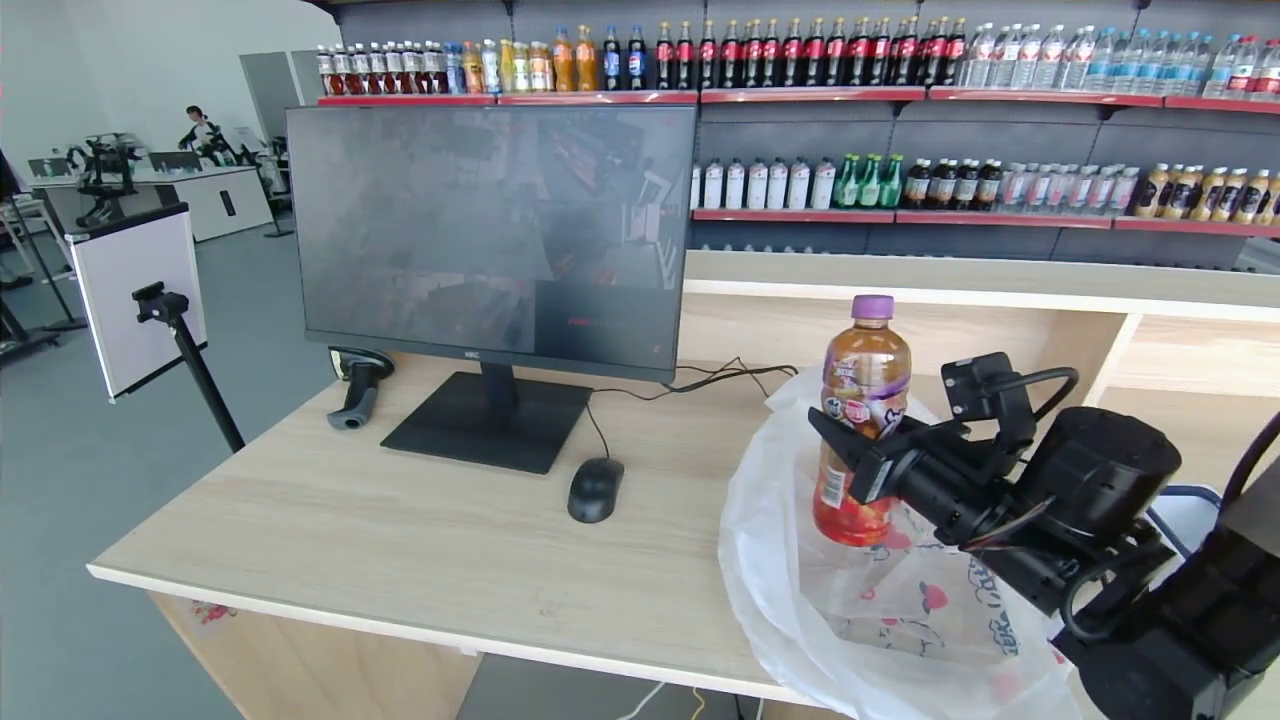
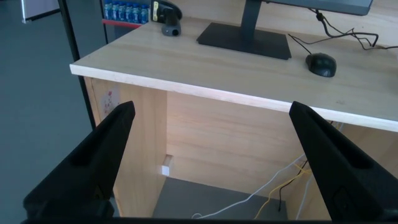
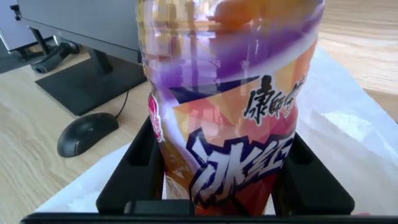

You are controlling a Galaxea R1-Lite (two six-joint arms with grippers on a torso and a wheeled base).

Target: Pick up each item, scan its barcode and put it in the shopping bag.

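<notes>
Right gripper (image 1: 850,455) clamped on the drink bottle (image 1: 866,400) at mid-body, one finger each side. Bottle upright, purple cap up, over the open mouth of the shopping bag (image 1: 800,600) on the right side of the desk (image 1: 400,540); can't tell if its base touches the plastic. Left gripper (image 2: 212,109) jaws wide apart, holding nothing, low in front of the desk's near edge. Scanner (image 1: 358,385) far left beside the monitor (image 1: 495,230), mouse (image 1: 595,488) between monitor stand and bag

The shopping bag (image 1: 770,560) is cut off below; the scanner (image 1: 352,395) seems partly behind the monitor (image 1: 490,230).
</notes>
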